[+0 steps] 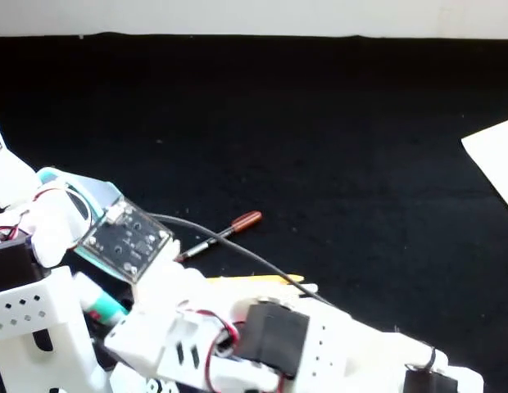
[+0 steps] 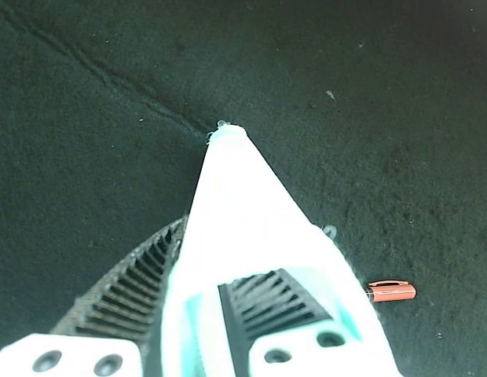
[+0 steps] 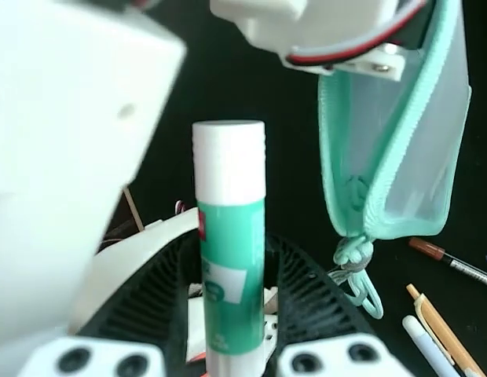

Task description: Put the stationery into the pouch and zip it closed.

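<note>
Jaws on both sides are clenched. Those of my right gripper (image 3: 232, 275) grasp the glue stick (image 3: 230, 236) by its green lower half, with the white cap standing clear above my fingers. Those of my left gripper (image 2: 198, 302) pinch the pouch (image 2: 237, 220), whose pale wall rises to a point between my ribbed fingers (image 2: 126, 290). From the right wrist, the pouch hangs from the left gripper with its teal zip edge running round it. Its zip pull (image 3: 357, 271) dangles at the low end, and the glue stick is just beside the pouch, apart from it. From the high view, the pouch sits at 9 o'clock on the black table (image 1: 319, 123), and the glue stick is at about 5 o'clock from it, low among the white arm parts. A red-capped pen (image 1: 238, 224) lies at about 4 o'clock from the pouch, near the table's 6 o'clock side, its cap aimed toward 2 o'clock. Just past it toward 5 o'clock lie a tan pen (image 3: 437, 326) and a pale pen (image 3: 422, 339), side by side. A white paper (image 1: 496, 160) rests at the 3 o'clock edge, well apart from everything else.
</note>
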Controlling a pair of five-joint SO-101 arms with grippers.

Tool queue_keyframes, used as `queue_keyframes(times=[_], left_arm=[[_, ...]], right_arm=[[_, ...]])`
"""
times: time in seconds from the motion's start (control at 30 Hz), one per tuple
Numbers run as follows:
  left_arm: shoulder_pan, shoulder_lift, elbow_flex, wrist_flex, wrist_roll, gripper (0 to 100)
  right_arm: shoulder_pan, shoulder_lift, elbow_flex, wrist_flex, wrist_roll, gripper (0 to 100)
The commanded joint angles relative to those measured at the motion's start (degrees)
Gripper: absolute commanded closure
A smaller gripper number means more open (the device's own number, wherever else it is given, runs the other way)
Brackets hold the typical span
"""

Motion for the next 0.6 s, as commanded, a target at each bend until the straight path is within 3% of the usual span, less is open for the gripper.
queue_keyframes(times=[0.0,0.27,0.57], left_arm=[[-0.2,0.3,1.9,0.4,-0.1,99],[-0.2,0.3,1.9,0.4,-0.1,99],[-0.2,0.3,1.9,0.4,-0.1,99]], right_arm=[[3.7,0.5,0.2,-2.9,-0.3,99.1],[8.0,0.8,-1.1,-3.6,3.4,99.1],[15.0,7.0,9.7,-13.8,4.0,99.1]])
